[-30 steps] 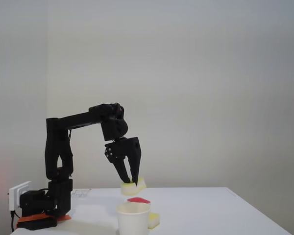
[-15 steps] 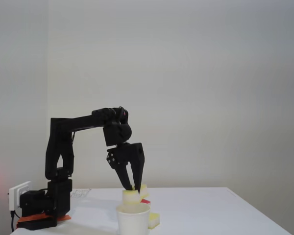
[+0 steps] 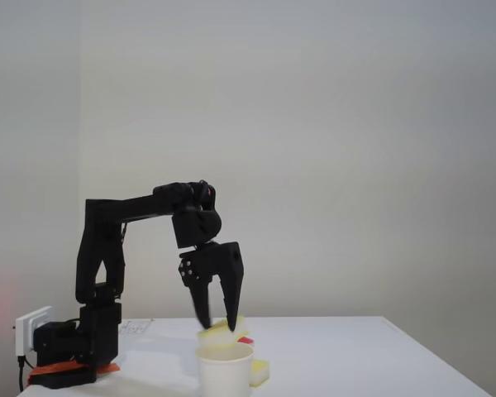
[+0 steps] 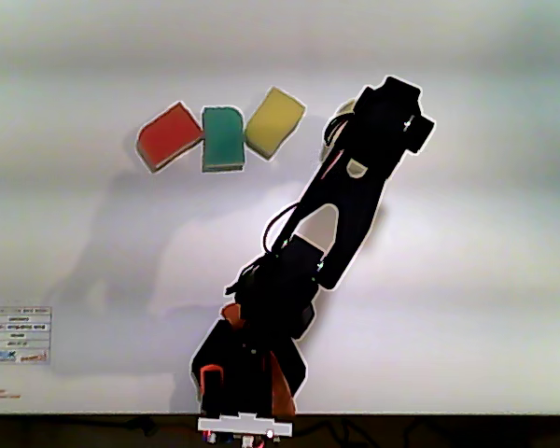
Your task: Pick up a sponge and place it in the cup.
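Above the cup (white paper), spread jaws straddle the sponge.

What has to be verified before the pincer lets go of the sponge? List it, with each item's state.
1. Sponge at the tips of the pincer: ok, it sits between the two fingers in the fixed view.
2. Firm grip: cannot tell; one finger is blurred and the jaws stand fairly wide.
3. Sponge lined up over the cup: ok sideways in the fixed view, just above the rim; depth cannot tell.
4. Cup upright on the table: ok.
5. Sponge low enough to drop in: ok, it hangs close above the rim.
6. Lemon-yellow sponge clear of the cup: cannot tell; it lies right beside it.
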Robot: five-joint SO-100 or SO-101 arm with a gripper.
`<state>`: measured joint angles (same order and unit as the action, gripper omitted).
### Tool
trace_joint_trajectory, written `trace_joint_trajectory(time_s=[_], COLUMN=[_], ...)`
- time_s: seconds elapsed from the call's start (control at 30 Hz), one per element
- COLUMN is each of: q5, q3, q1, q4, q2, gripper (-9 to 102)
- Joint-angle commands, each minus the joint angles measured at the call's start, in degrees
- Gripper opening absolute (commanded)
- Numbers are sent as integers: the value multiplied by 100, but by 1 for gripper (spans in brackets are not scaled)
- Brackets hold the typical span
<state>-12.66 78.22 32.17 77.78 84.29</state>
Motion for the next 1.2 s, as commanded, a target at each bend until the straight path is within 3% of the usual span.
trace_joint_trajectory(time_s=[0.0,0.37,0.7,1.17], q5=[-70,18,264,88], q3=[-35,105,624,1371], q1=[53,18,-185,-870], q4=[44,97,158,-193], q2=[220,369,1020,1978], gripper=[27,31,0,0])
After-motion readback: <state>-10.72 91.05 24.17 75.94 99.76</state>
